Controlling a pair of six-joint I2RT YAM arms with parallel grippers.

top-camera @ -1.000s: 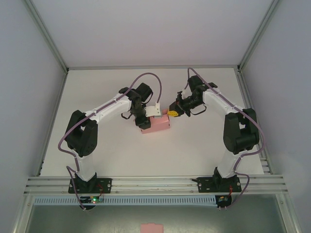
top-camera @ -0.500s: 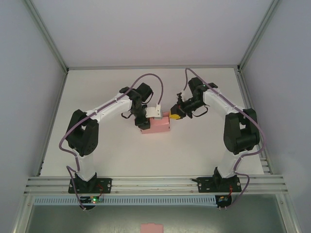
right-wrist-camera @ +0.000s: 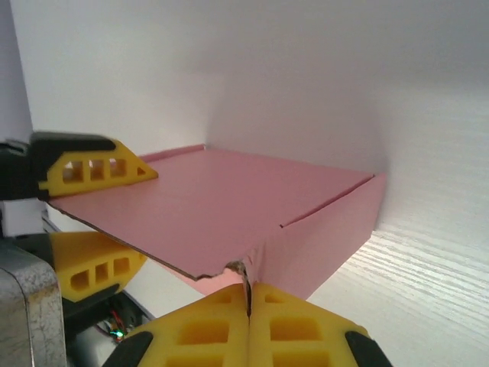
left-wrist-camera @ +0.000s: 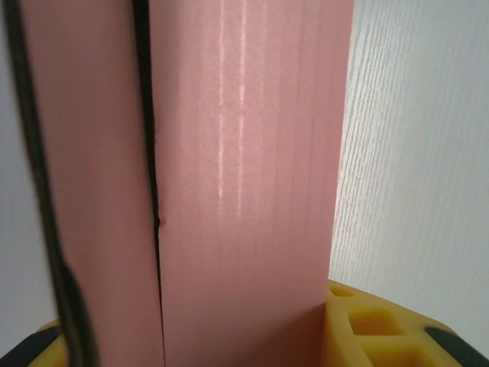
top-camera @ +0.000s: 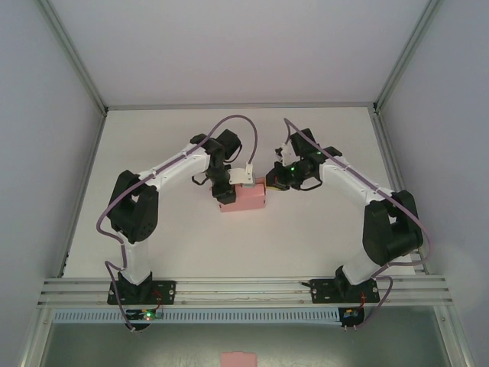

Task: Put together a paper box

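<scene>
Seen from above, the left gripper (top-camera: 226, 195) hides the end of the paper box (top-camera: 248, 196) nearest the table's (top-camera: 321, 237) left side and clamps it. The box lies mid-table, its long axis across the table's width. The right gripper (top-camera: 269, 184), fingers pressed together, meets the opposite corner. Whether it pinches card is unclear.
</scene>
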